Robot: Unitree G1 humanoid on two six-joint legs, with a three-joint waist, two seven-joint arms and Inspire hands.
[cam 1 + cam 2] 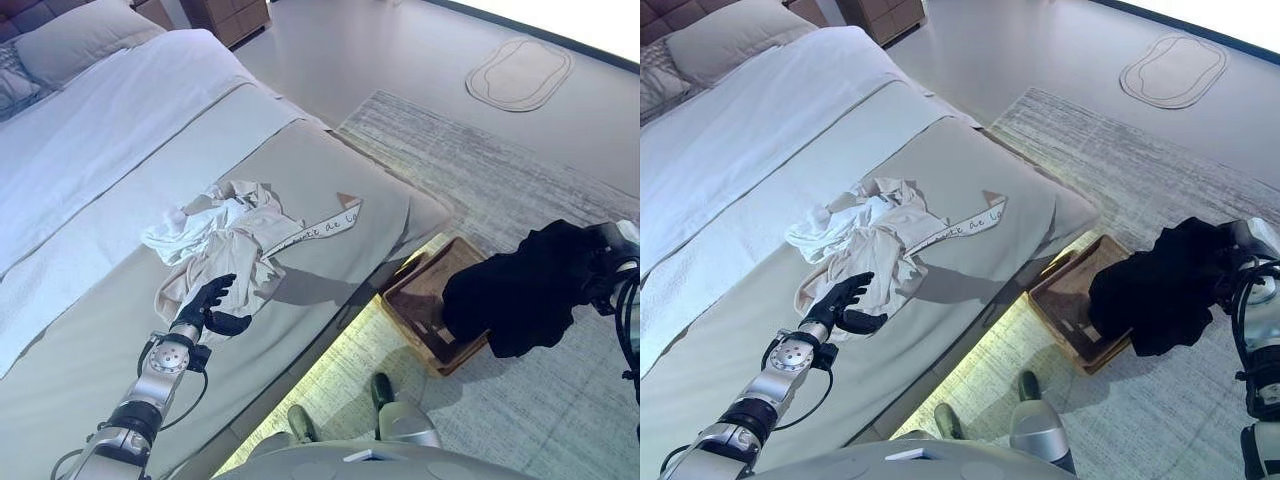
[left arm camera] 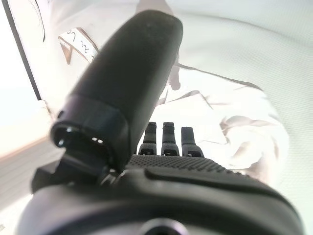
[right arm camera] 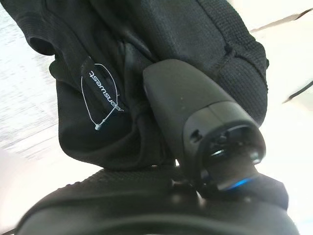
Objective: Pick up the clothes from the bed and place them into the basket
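1. The left hand (image 1: 208, 305) hovers above the bed (image 1: 120, 130) at the near edge of the pale clothes (image 1: 225, 240). Its fingers reach out fairly straight toward the cloth and the thumb stands apart from them, gripping nothing.
2. In the left wrist view the fingers (image 2: 168, 139) point at the light cloth (image 2: 234, 122) just ahead; whether they touch it cannot be told.
3. The pale clothes lie crumpled in a heap on the beige cover, about mid-bed, near the side closest to the floor. A printed strap (image 1: 325, 225) runs out from the heap toward the bed's corner.
4. The right hand (image 3: 195, 127) is clamped on a black garment (image 1: 525, 285). In its wrist view the thumb presses into the dark knit fabric, and a label (image 3: 105, 90) with a thin loop shows on the cloth.
5. The black garment hangs from the right hand over the basket (image 1: 425, 310), covering the basket's right part.
6. The basket is brown and stands on the rug (image 1: 480, 170) just beside the bed's foot corner.
7. A pillow (image 1: 75, 40) lies at the head of the bed, and a small oval mat (image 1: 520, 72) lies on the floor well beyond the rug.
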